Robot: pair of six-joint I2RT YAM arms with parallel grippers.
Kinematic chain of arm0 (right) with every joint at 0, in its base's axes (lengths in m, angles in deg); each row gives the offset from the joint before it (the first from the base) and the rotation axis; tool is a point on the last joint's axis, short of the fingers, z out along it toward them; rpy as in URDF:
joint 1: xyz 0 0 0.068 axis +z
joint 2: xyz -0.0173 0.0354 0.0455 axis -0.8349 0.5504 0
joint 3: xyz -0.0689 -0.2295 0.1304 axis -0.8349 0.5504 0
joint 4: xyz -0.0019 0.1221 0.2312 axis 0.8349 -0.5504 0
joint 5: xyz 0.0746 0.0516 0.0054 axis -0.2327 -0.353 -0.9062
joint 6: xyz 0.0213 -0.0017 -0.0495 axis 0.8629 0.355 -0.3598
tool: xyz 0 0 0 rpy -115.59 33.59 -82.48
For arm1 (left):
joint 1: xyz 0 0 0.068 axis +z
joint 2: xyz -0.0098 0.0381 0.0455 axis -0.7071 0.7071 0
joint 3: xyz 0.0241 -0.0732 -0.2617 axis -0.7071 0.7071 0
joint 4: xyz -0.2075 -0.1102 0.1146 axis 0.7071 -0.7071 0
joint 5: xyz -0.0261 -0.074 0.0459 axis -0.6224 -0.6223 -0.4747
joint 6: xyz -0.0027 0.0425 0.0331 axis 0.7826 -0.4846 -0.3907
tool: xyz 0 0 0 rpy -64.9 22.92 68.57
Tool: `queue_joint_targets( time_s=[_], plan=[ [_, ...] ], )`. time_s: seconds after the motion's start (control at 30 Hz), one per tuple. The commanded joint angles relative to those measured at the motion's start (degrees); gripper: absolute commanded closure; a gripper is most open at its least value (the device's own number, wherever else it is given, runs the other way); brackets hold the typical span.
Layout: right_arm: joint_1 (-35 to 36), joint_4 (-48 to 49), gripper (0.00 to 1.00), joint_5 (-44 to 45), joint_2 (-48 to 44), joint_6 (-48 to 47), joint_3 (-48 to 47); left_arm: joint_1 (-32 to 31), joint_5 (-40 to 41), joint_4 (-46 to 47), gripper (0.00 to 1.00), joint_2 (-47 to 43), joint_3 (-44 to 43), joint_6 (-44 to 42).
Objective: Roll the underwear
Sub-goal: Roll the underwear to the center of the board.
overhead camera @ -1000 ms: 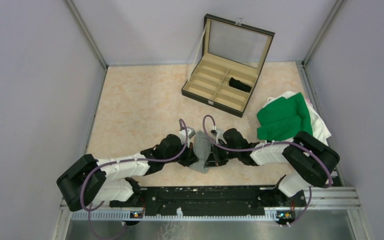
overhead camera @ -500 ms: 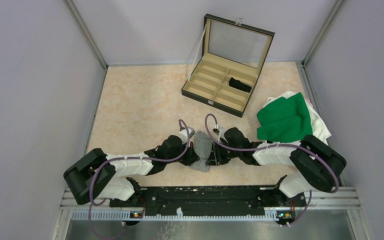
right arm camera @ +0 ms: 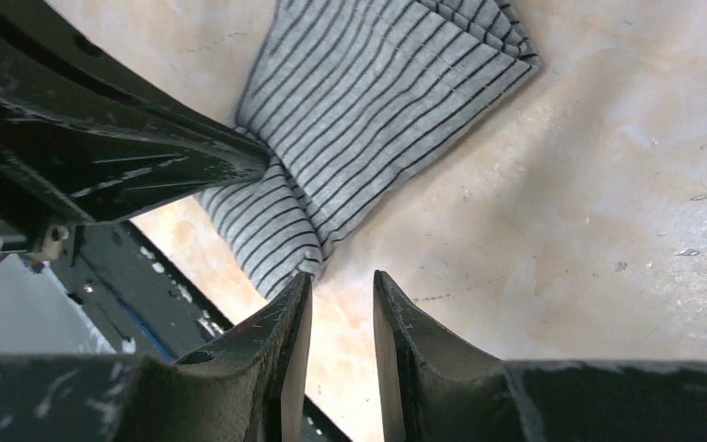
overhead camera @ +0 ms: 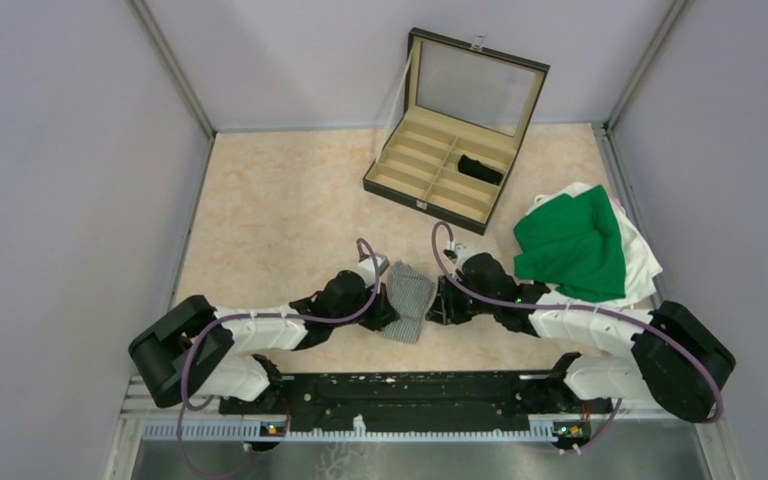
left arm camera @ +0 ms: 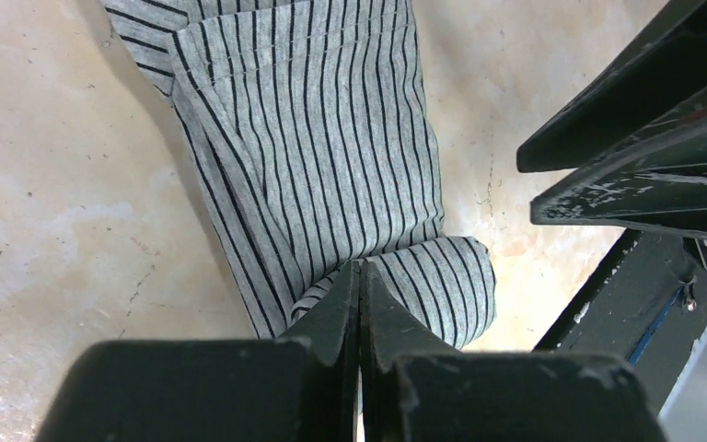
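**Striped underwear on table, left claw pinching its edge**

Underwear (overhead camera: 409, 290): grey with thin black stripes, lying on the table (overhead camera: 280, 220) near the front edge, between the two claws. It is folded into a narrow band running roughly front to back. The left wrist view shows a stitched seam across the far end. The near end curls round into a small rounded flap. Creases run in toward the point on the left edge where the claw grips.

Left gripper (left arm camera: 359, 276): fingers pressed together with no gap, and a fold of the striped fabric caught at their tips. The right wrist view confirms the tip is on the cloth.

Right gripper (right arm camera: 341, 285): fingers apart by a narrow gap, with only bare table between them. The near corner of the fabric lies just beside the left-hand finger, outside the gap. The claw sits low at the underwear's right side, close to the left claw.

Surroundings:
- Case (overhead camera: 420, 205), lid up, at the back of the table and well apart from the work. A black garment (overhead camera: 480, 168) lies in one right-hand compartment.
- Green cloth (overhead camera: 570, 245) on a white cloth (overhead camera: 645, 265), at the right edge beside the right arm.
- Each claw crowds the other's wrist view.
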Motion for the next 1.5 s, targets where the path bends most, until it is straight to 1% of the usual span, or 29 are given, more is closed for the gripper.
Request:
queue_joint_targets(
  time_s=[0.0, 0.07, 0.23, 0.33, 0.47, 0.63, 0.73, 0.8, 0.97, 1.1, 1.17, 1.23, 1.3, 1.33, 1.4, 1.43, 1.47],
  plan=[
    [0.0, 3.0, 0.7, -1.0, -3.3, 4.5, 0.7, -0.1, 0.9, -7.1, 1.0, 2.3, 1.9, -0.6],
    [0.7, 4.2, 0.68, -0.6, -4.0, 7.8, 1.3, -0.1, 1.0, -7.2, 1.0, 2.3, 1.8, -0.6],
    [3.6, 3.6, 0.65, 1.9, -3.4, 12.4, 0.8, -0.1, 1.1, -7.5, 1.0, 2.1, 1.7, -0.6],
    [5.3, 2.6, 0.64, 3.2, -1.9, 13.6, 0.6, -0.1, 1.1, -7.6, 1.0, 2.1, 1.5, -0.6],
    [7.3, 4.8, 0.64, 3.9, -0.2, 15.4, 1.3, -0.1, 1.1, -7.6, 1.0, 2.4, 1.3, -0.7],
    [8.0, 4.9, 0.65, 5.0, 3.0, 15.4, 0.3, -0.1, 1.2, -7.5, 1.0, 2.7, 1.4, -0.7],
    [8.2, 4.0, 0.67, 7.5, 4.4, 15.3, -0.1, -0.1, 1.1, -7.4, 1.0, 2.6, 1.4, -0.5],
    [8.3, 4.7, 0.68, 7.6, 5.3, 15.2, 0.2, -0.1, 1.1, -7.5, 1.0, 2.6, 1.4, -0.5],
    [8.3, 6.9, 0.77, 6.8, 6.5, 15.4, 1.4, -0.1, 1.1, -7.5, 1.0, 2.7, 1.4, -0.5],
    [8.3, 3.7, 0.86, 8.7, 5.0, 14.2, 1.1, -0.1, 1.1, -7.5, 1.0, 2.6, 1.4, -0.5],
    [8.3, 1.4, 0.87, 10.4, 2.9, 12.9, 1.0, -0.1, 1.1, -7.6, 1.0, 2.6, 1.4, -0.5],
    [8.3, 0.2, 0.85, 11.7, -0.2, 10.6, 1.3, -0.1, 1.2, -7.7, 1.0, 2.5, 1.2, -0.6],
    [8.3, -0.2, 0.8, 13.9, -4.1, 7.3, 2.0, -0.1, 1.4, -7.9, 1.0, 2.5, 1.1, -0.6],
    [8.3, 1.4, 0.76, 14.9, -6.2, 5.0, 2.8, -0.1, 1.5, -8.1, 1.0, 2.6, 1.1, -0.5],
    [8.3, 8.2, 0.66, 14.8, -11.1, -1.1, 5.8, -0.1, 1.7, -8.2, 1.0, 2.8, 1.1, -0.2],
    [8.3, 14.7, 0.6, 13.5, -13.4, -4.8, 8.4, -0.1, 1.9, -8.2, 1.0, 2.8, 1.2, 0.1],
    [8.3, 20.4, 0.58, 13.3, -15.7, -8.8, 11.1, -0.1, 2.0, -8.2, 1.0, 2.9, 1.3, 0.4]
  ],
)
